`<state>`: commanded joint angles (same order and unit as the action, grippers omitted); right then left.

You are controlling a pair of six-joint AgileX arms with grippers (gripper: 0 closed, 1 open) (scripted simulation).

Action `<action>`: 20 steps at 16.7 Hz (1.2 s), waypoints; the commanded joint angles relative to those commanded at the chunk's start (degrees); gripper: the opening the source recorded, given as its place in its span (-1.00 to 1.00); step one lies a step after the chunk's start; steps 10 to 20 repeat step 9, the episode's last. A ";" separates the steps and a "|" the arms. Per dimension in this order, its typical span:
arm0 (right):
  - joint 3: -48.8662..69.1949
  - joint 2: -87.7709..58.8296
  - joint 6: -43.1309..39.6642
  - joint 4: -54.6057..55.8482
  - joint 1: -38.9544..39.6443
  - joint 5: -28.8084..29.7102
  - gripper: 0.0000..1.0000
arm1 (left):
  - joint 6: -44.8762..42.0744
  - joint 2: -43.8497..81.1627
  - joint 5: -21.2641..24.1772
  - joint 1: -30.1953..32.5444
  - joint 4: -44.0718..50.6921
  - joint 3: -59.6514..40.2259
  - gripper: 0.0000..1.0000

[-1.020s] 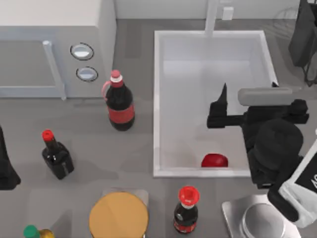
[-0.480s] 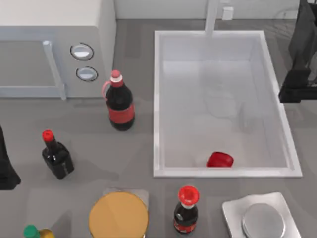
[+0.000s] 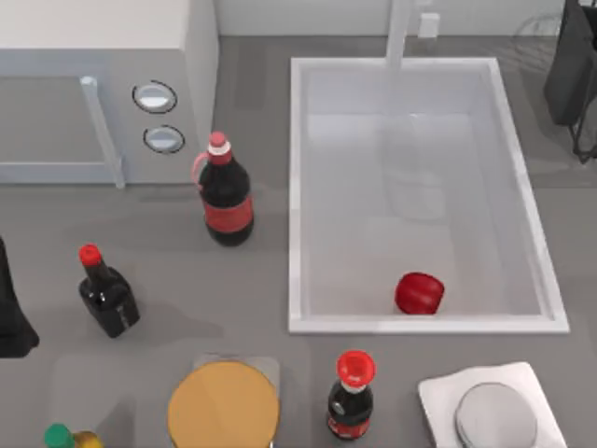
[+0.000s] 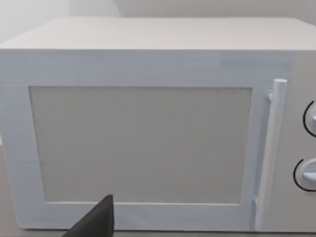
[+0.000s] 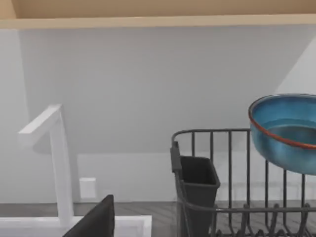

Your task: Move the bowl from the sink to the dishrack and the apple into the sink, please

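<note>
The right arm (image 3: 571, 75) is parked beyond the sink's right rim. Of the right tool (image 5: 96, 221) the wrist camera catches just one dark wedge, so I cannot tell whether it is spread or pressed together; it holds nothing that can be seen and touches nothing. Ahead of it stands the dishrack (image 5: 212, 131), a dark wire frame with a dark cutlery cup (image 5: 197, 187) at one end, and the bowl (image 5: 286, 133) sits tilted in the rack, blue with a thin red rim. The white faucet (image 5: 58, 168) rises beside the rack.

The sink (image 3: 295, 187) takes up the right half of the counter, its raised rim unbroken on all four sides. The apple (image 3: 419, 292) lies inside it, close to the near wall and about midway between the side walls, with the rest of the basin floor bare around it.

Just outside the near rim stand a red-capped bottle (image 3: 351, 397) and a white plate (image 3: 438, 397) bearing a grey disc (image 3: 496, 418). An orange disc (image 3: 224, 406) lies left of that bottle. A large dark bottle (image 3: 227, 196) stands near the sink's left rim, a smaller one (image 3: 107, 294) further left, and a green-capped bottle (image 3: 61, 437) at the front edge.

The left arm (image 3: 11, 317) is parked at the left edge. The left tool (image 4: 96, 221) faces the microwave (image 4: 148, 143), its state likewise impossible to tell.
</note>
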<state>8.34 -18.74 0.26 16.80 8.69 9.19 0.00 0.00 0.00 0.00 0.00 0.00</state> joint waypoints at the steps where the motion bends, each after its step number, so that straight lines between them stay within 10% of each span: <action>1: -1.54 4.40 -0.05 -3.81 -1.62 -1.73 1.00 | 0.00 0.00 0.00 0.00 0.00 0.00 1.00; 20: -8.34 18.74 -0.27 -16.81 -8.69 -9.19 1.00 | 0.00 0.00 0.00 0.00 0.00 0.00 1.00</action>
